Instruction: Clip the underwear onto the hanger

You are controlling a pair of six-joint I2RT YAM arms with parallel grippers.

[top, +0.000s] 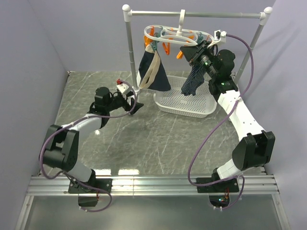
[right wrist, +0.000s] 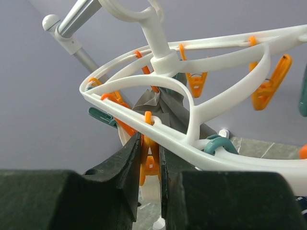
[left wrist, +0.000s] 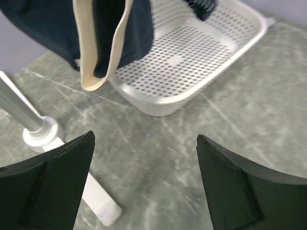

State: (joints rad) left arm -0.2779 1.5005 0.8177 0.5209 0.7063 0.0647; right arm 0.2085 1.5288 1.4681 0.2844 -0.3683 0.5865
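- Left fingers (left wrist: 48, 187) stand wide apart and hold nothing; they are low over the table.
- Right fingers (right wrist: 124, 177) are nearly together, clamped on an orange pin (right wrist: 150, 165) that dangles from the near rim of the hanger (right wrist: 159, 50).
- The underwear (top: 154, 72) hangs above and ahead of the left fingers, well apart from them. Its tan waistband droops in a loop at its lower edge.
- From the right fingers the underwear is at the far side of the hanger's ring, not between them and not touching them.
- It hangs free of both grippers, so I judge at least one pin already grips it. Which pin, and how many, I cannot tell.
- A pinstriped cloth (top: 193, 80) hangs just below the right fingers, over the basket (left wrist: 158, 103). Whether the squeezed pin has any fabric in it is hidden.
- The basket lies beyond the left fingers, and the stand's foot (left wrist: 45, 134) is just to their left.
- Done, as far as shows: the underwear is up on the hanger and free of the left fingers.
- Left, by my reading: free the orange pin, check that the underwear hangs securely, perhaps add a second pin on the drooping waistband, and pull both arms clear.
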